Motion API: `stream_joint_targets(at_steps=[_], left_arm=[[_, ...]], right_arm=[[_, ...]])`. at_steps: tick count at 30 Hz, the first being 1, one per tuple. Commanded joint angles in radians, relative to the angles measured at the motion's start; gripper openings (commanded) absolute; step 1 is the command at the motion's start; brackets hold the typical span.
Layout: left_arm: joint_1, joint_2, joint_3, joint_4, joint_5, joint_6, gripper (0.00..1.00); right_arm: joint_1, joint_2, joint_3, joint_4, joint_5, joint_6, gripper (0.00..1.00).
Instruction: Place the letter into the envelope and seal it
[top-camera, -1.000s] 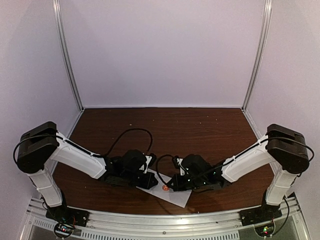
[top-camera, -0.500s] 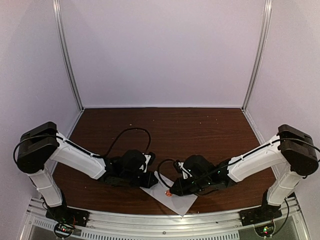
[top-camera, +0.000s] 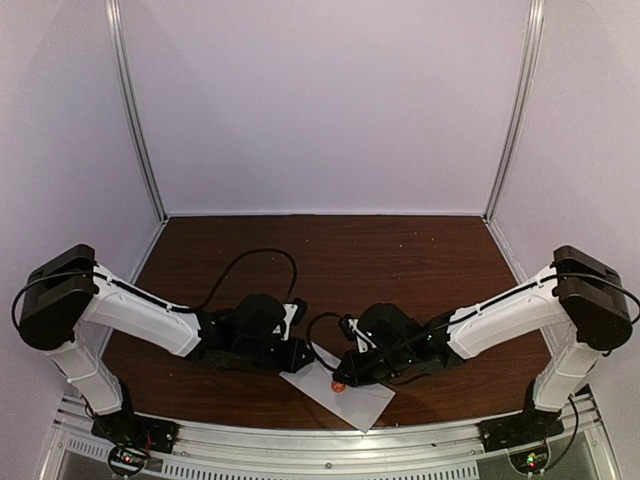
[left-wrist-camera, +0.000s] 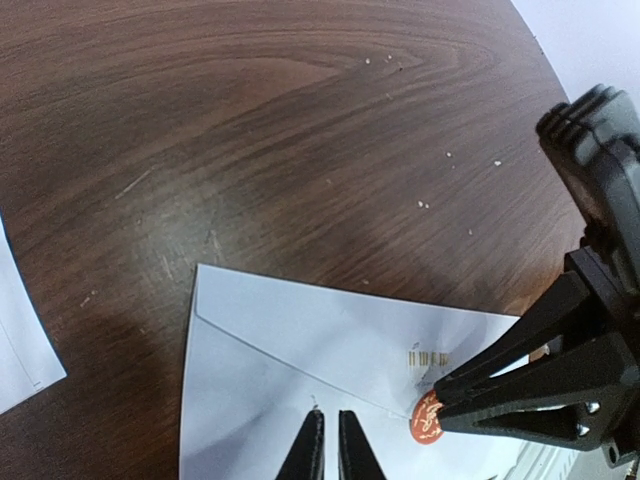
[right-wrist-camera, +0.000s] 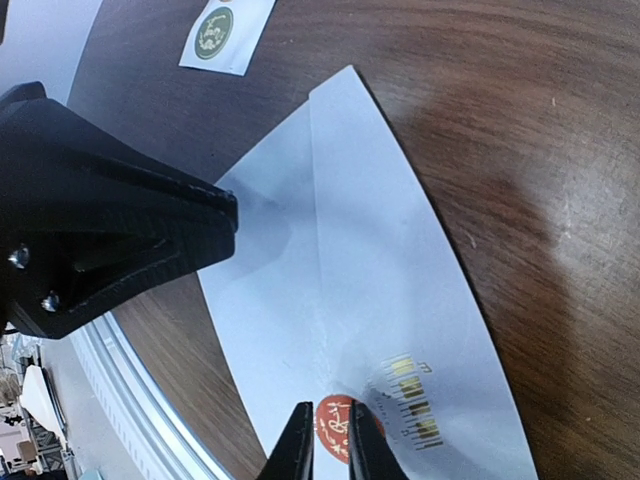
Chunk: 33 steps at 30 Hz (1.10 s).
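Note:
The pale envelope (top-camera: 362, 400) lies flat near the table's front edge, its pointed flap folded down. A round red sticker (right-wrist-camera: 333, 425) sits at the flap's tip, next to a small gold barcode. My right gripper (right-wrist-camera: 331, 412) is low over it, jaws a narrow gap apart, straddling the sticker (left-wrist-camera: 427, 418). My left gripper (left-wrist-camera: 331, 415) is shut, tips just above the envelope (left-wrist-camera: 290, 350) body just left of the flap tip. In the top view both grippers (top-camera: 306, 354) (top-camera: 341, 378) meet over the envelope. The letter is out of sight.
A small white card with a green round sticker (right-wrist-camera: 225, 30) lies beyond the envelope's far corner. A plain white sheet (left-wrist-camera: 20, 340) lies at the left. A metal rail (top-camera: 320, 445) runs along the table's front edge, close to the envelope.
My right gripper's jaws have parted slightly over the red sticker, and that arm has risen slightly. The left arm has risen a little.

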Motion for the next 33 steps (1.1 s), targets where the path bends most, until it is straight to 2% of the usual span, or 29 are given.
stream_joint_targets(at_steps=[1, 16, 29, 31, 33], left_arm=[[0.002, -0.007, -0.001, 0.013, -0.003, 0.024, 0.07], [0.001, 0.071, -0.094, 0.130, 0.033, -0.018, 0.07], [0.001, 0.057, -0.100, 0.106, 0.006, -0.023, 0.07], [0.002, 0.027, -0.075, 0.064, -0.010, -0.011, 0.10], [0.001, -0.027, -0.033, -0.006, -0.039, 0.010, 0.18]], right_arm=[[0.002, 0.037, 0.007, 0.041, 0.001, 0.009, 0.11], [0.005, 0.028, -0.139, 0.113, 0.011, 0.087, 0.09], [0.047, -0.039, -0.203, 0.072, 0.015, 0.114, 0.09], [0.049, -0.084, -0.196, 0.048, 0.026, 0.114, 0.10], [0.049, -0.136, -0.173, 0.002, 0.049, 0.101, 0.16]])
